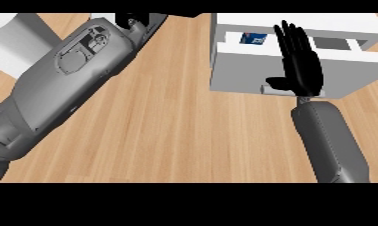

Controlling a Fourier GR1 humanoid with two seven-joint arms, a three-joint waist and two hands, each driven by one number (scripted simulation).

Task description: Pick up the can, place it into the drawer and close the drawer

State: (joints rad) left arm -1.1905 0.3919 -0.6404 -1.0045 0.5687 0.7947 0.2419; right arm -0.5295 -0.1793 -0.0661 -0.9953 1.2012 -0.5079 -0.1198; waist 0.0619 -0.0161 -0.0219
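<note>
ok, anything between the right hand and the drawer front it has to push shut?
Nothing visible. The right hand, fingers straight, shows directly over the front of the white drawer. The blue can lies inside the drawer, left of the fingers, not in the way.

The desk looks like pale wood with fine lengthwise grain, smooth and matt. The drawer unit has flat white-grey walls, plain and dull (like painted board or plastic). Both forearms wear smooth grey shells with a soft sheen, the left forearm showing moulded panel lines. The right robot hand is matt black
</note>
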